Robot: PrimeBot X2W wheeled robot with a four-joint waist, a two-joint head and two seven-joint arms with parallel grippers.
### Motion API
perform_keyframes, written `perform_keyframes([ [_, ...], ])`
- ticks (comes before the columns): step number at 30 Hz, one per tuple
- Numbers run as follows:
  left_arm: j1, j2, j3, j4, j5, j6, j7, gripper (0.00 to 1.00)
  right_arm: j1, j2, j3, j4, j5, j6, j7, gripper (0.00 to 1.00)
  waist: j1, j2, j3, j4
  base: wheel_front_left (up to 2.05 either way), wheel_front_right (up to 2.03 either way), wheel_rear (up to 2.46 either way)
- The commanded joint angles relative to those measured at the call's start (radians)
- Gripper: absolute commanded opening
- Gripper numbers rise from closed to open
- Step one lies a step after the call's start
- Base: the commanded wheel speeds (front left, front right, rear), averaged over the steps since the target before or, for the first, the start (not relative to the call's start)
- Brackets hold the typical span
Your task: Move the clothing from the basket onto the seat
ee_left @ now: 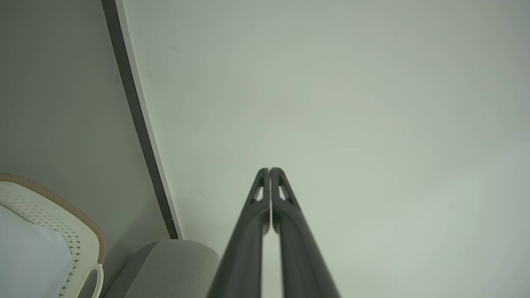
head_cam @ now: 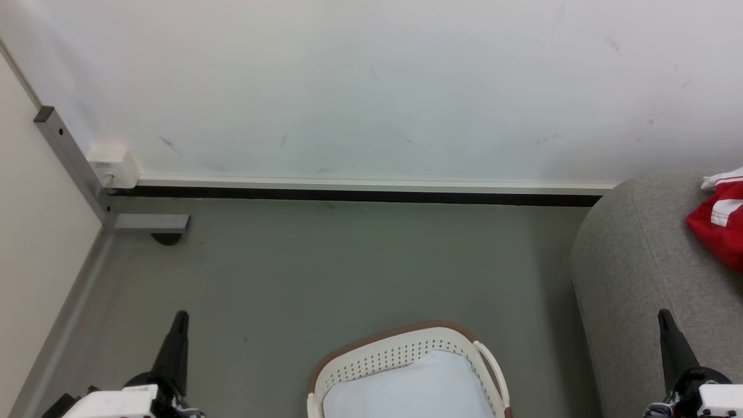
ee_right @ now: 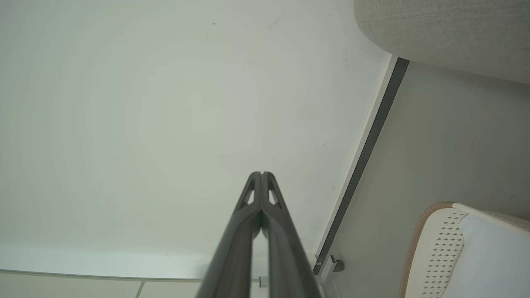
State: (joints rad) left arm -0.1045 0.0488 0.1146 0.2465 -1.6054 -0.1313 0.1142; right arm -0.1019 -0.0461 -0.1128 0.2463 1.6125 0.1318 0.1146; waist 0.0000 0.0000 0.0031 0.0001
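At the right edge of the head view, red clothing (head_cam: 720,223) lies on the grey seat (head_cam: 633,278). Bottom centre, the white basket (head_cam: 400,348) stands on the floor (head_cam: 348,267). Both the left hand (ee_left: 269,169) and the right hand (ee_right: 261,174) have fingers pressed together, pointing at the wall (ee_left: 372,103).

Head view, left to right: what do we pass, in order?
White wall box → left gripper → basket → seat → clothing, lying on the seat at the right edge.
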Motion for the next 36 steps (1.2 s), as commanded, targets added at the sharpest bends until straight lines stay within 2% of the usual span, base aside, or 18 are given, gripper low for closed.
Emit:
perform_keyframes([
  [1,-0.008,0.002,0.002,-0.003,-0.013,0.001,0.004,0.00,-0.012,-0.008,-0.004,-0.005,0.001,-0.002,0.003,0.00,0.0000,0.0000,0.000,0.000,0.00,0.00,0.00],
  [36,-0.008,0.002,0.002,-0.003,-0.014,0.001,0.003,0.00,-0.012,-0.008,-0.004,-0.005,0.001,-0.002,0.002,0.00,0.0000,0.0000,0.000,0.000,0.00,0.00,0.00],
])
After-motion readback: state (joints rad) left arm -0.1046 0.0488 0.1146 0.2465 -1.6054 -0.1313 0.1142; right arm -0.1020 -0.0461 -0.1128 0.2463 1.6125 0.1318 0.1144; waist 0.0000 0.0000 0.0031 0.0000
